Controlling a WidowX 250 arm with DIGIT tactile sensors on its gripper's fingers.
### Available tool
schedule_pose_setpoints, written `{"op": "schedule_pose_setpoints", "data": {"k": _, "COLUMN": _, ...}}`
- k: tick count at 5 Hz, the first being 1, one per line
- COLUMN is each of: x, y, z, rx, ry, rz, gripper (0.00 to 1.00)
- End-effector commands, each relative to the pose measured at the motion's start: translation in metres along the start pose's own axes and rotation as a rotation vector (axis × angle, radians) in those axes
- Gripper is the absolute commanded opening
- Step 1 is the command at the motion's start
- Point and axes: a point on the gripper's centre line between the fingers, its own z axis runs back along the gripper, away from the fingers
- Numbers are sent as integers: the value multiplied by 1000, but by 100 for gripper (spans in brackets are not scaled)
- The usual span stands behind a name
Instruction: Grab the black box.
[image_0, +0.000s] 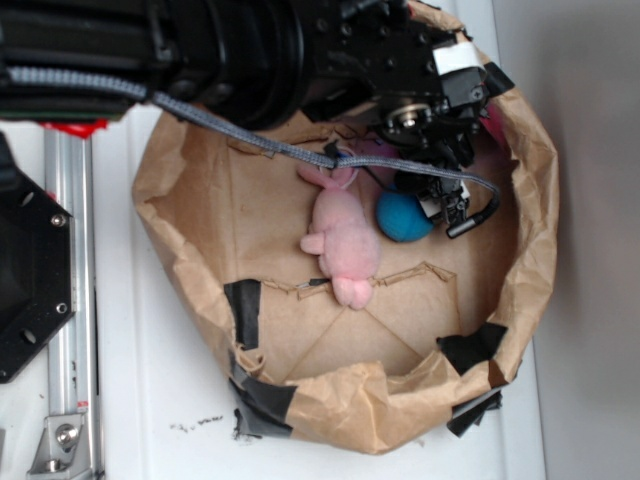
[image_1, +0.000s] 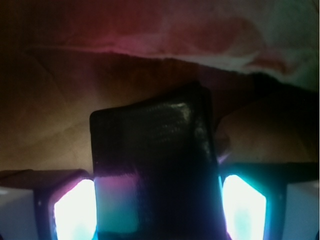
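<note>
Item: the black box (image_1: 155, 160). In the wrist view we find it between the two lit fingers (image_1: 75, 210) of the hand (image_1: 157, 212), its flanks running down to both pads. Whether the pads press it or merely stand beside it we cannot tell; no gap shows on either side. In the exterior view the box itself is hidden under the arm, at the far right of the paper nest.

Orientation: roughly cubic, so we record no clear long axis. Its top face tips slightly, the right corner riding higher than the left, and one broad face turns toward the wrist camera.

Handling note, our judgement: the step in hand is the close-and-secure. We would bring the fingers together squarely on the two opposed flanks, low on the body, since soft rounded edges could let it roll out of a high pinch, and lift only once it sits firm.

Surroundings, outward: the teal ball (image_0: 403, 216) just beside the hand; the pink plush toy (image_0: 342, 240) touching the ball's left; the brown paper wall (image_0: 535, 200) close behind, crumpled and patched with black tape (image_0: 245, 312); the white tabletop (image_0: 180, 400) beneath.
</note>
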Motion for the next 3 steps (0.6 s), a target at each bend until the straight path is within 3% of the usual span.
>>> {"op": "schedule_pose_setpoints", "data": {"k": 1, "x": 10, "y": 26, "z": 28, "rx": -4, "ry": -61, "rz": 0, "gripper": 0}}
{"op": "schedule_pose_setpoints", "data": {"k": 2, "x": 9, "y": 24, "z": 41, "rx": -2, "ry": -76, "rz": -24, "gripper": 0}}
{"op": "schedule_pose_setpoints", "data": {"k": 3, "x": -1, "y": 7, "z": 87, "rx": -47, "ry": -66, "rz": -80, "gripper": 0}}
